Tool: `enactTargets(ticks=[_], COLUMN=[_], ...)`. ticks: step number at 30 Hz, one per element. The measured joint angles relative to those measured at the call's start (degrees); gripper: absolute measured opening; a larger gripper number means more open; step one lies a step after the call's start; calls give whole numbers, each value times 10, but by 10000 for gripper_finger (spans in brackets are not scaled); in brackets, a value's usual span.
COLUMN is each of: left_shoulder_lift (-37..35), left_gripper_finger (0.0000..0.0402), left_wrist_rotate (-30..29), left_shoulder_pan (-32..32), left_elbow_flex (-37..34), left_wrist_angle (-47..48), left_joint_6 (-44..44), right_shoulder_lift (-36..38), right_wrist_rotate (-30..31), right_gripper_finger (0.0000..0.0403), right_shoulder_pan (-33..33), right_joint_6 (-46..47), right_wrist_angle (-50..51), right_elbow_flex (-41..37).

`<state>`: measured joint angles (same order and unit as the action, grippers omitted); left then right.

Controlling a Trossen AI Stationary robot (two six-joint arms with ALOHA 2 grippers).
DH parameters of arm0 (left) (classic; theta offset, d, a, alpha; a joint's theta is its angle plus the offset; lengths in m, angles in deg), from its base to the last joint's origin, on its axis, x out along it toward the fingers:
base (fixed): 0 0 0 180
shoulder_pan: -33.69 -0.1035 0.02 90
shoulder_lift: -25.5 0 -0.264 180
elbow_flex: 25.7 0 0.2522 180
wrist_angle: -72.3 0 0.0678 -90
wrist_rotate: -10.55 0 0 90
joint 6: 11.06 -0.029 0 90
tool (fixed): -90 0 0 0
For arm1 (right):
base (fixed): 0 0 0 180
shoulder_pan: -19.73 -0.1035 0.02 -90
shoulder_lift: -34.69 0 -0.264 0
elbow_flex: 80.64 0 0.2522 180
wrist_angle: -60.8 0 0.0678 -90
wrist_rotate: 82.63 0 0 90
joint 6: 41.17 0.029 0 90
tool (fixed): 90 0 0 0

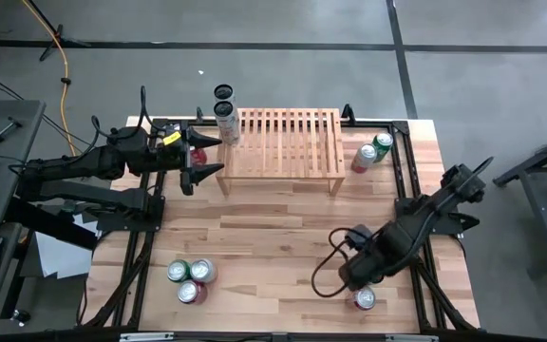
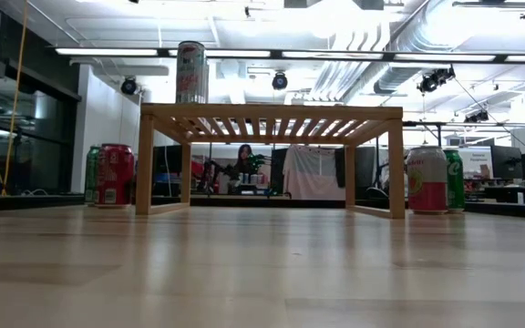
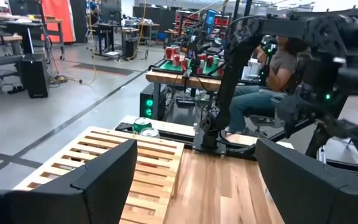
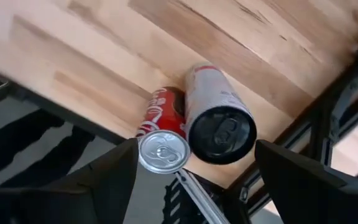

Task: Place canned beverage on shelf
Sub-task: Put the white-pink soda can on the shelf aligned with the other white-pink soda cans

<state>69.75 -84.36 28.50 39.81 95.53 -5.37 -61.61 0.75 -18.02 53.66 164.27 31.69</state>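
1. Shelf [image 1: 283, 141]: low light-wood rack with a slatted top, standing at the far side of the tabletop [image 1: 273, 237]; seen level in the low view [image 2: 272, 114] and from its end in the left wrist view [image 3: 135, 168].
2. Tall can [image 1: 226, 122]: upright on the shelf's left end, shown on the slats in the low view [image 2: 191, 73]; a second dark-topped can [image 1: 223, 92] stands just behind it.
3. Left gripper [image 1: 209, 156]: just beside the shelf's left end, jaws spread and holding nothing.
4. Right gripper [image 1: 361, 285]: above the near right corner of the tabletop, jaws spread and empty.
5. Silver can [image 4: 219, 118] and red can [image 4: 163, 134]: upright and touching, directly beneath the right gripper.
6. Pink can [image 1: 363, 158] and green can [image 1: 382, 145]: together on the tabletop beside the shelf's right end.
7. Three cans [image 1: 190, 278]: clustered at the near left of the tabletop.
8. Person [image 3: 272, 74]: seated beyond the tabletop.
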Motion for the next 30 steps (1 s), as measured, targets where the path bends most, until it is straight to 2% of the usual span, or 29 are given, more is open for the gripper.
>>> enactTargets(ticks=[3, 11, 17, 23, 30], left_shoulder_lift=[0, 0, 0, 0, 0], left_gripper_finger=[316, 316, 316, 316, 316], left_wrist_rotate=[0, 0, 0, 0, 0], left_shoulder_pan=[0, 0, 0, 0, 0], left_elbow_flex=[0, 0, 0, 0, 0], left_wrist_angle=[0, 0, -3, -3, -3], left_joint_6=[1, 2, 17, 25, 27], right_shoulder_lift=[-6, 9, 76, 137, 147], right_wrist_rotate=[8, 90, 98, 124, 73], right_gripper_finger=[307, 307, 307, 307, 307], right_shoulder_pan=[-14, -89, -121, -98, -80], right_joint_6=[39, 199, 326, 323, 309], right_wrist_angle=[3, 2, -34, -94, -125], right_elbow_flex=[0, -4, -123, -194, -204])
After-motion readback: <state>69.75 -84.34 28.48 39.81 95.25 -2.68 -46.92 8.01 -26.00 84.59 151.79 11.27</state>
